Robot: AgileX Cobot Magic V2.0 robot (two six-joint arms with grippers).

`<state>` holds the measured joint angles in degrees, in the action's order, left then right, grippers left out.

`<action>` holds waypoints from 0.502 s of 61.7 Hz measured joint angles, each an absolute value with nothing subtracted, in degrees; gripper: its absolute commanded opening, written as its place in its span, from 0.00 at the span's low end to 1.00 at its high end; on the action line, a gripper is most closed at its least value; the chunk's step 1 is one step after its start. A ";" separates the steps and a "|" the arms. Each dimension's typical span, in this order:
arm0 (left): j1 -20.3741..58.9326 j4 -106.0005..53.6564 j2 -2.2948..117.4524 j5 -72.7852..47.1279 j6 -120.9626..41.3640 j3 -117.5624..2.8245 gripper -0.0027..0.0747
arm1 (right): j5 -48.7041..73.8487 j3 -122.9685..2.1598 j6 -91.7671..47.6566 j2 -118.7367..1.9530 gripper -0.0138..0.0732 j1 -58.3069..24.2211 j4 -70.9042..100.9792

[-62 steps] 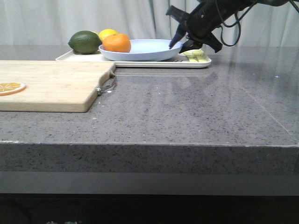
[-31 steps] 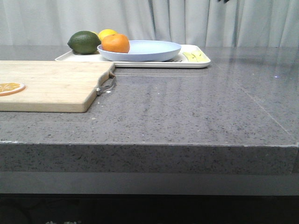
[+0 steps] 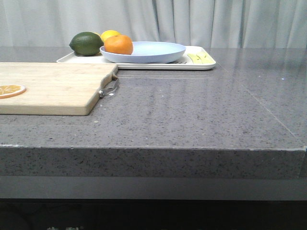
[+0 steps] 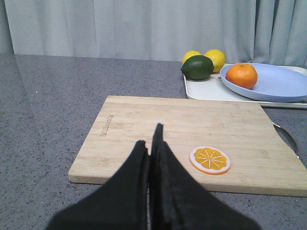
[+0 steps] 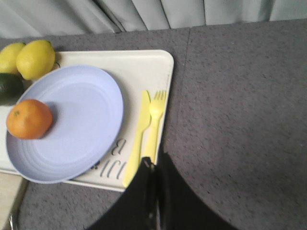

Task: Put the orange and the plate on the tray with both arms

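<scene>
The orange (image 3: 119,44) lies on the left side of the pale lavender-blue plate (image 3: 148,51), and the plate rests on the cream-white tray (image 3: 207,64) at the back of the counter. The right wrist view shows orange (image 5: 29,119), plate (image 5: 72,124) and tray (image 5: 139,67) from above. My right gripper (image 5: 154,165) hangs shut and empty above the tray's near edge. My left gripper (image 4: 151,136) is shut with nothing in it, over the near edge of the wooden cutting board (image 4: 144,124). The left wrist view also takes in the orange (image 4: 242,75) on the plate (image 4: 283,84). Neither gripper appears in the front view.
A dark green avocado (image 3: 87,43) and two lemons (image 5: 34,58) sit on the tray's left part. A yellow knife (image 5: 139,129) and fork (image 5: 154,120) lie on its right part. A flat orange slice (image 4: 210,159) rests on the cutting board, whose metal handle (image 3: 109,88) faces right.
Earlier the right arm was low at the plate's right rim in the front view. It rose out of that view, and the plate stays on the tray.
</scene>
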<state>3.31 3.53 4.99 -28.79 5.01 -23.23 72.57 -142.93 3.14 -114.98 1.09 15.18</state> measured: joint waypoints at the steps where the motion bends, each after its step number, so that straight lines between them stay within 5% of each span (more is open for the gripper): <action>1: 3.31 3.53 4.99 -28.79 5.01 -23.23 0.01 | 72.57 -141.52 2.74 -113.89 0.08 1.09 14.57; 31: 3.31 3.53 4.99 -28.70 5.01 -23.23 0.01 | 66.15 -81.36 -5.48 -76.09 0.08 1.09 0.70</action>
